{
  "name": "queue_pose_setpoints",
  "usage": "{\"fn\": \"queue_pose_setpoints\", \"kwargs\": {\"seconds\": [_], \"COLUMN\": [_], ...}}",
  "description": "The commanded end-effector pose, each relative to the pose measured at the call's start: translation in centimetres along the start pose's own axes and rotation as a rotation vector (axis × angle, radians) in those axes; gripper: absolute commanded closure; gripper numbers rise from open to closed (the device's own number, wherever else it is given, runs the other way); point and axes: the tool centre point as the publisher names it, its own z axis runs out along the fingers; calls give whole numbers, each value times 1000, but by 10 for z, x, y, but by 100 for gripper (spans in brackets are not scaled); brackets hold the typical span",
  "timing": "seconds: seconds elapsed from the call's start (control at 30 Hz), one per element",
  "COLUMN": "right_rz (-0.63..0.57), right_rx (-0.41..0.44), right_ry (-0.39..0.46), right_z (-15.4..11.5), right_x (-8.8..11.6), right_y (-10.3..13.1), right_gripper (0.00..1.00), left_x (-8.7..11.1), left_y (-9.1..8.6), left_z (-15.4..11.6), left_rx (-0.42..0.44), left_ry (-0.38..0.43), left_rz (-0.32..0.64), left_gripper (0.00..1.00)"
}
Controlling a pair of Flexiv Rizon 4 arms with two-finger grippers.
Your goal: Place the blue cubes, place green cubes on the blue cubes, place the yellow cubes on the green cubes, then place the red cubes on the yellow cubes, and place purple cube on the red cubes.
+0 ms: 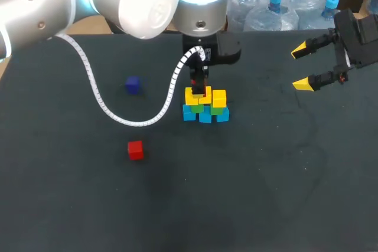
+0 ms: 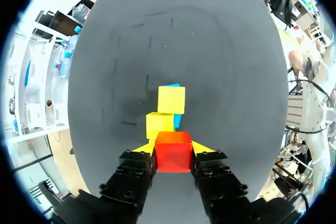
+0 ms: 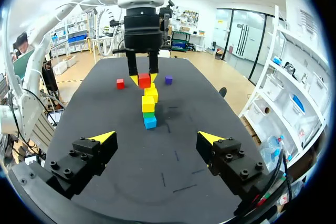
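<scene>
Closest to the left wrist camera, the left gripper (image 2: 173,149) has its two yellow-tipped fingers pressed on both sides of a red cube (image 2: 172,152), so this cube is firmly held between them. The gripper holds it at the top of the stack, directly over the yellow cubes (image 1: 218,98); I cannot tell if it touches them. Under the yellow cubes are the green cubes (image 1: 197,109), and at the bottom the blue cubes (image 1: 205,116) rest on the dark table (image 1: 266,175). A second red cube (image 1: 135,150) lies alone on the table, well apart from the stack on the left arm's side. The purple cube (image 1: 133,85) also lies alone, farther back on that side. The right gripper (image 1: 301,67) hangs over the table at the right side, its fingers wide apart with nothing between them.
</scene>
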Motion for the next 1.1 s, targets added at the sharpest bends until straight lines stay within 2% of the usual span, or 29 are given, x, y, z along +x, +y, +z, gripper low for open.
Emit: {"fn": "queue_pose_setpoints", "kwargs": {"seconds": [0.03,1.1], "right_rz": [-1,-1], "right_rx": [0,0], "right_ry": [-1,-1], "right_z": [1,1], "right_x": [0,0], "right_y": [0,0], "right_gripper": [0,0], "left_x": [1,-1], "left_y": [5,15], "left_z": [1,7], "left_rx": [6,19], "left_ry": [2,0], "left_rz": [-1,1], "left_gripper": [100,100]}}
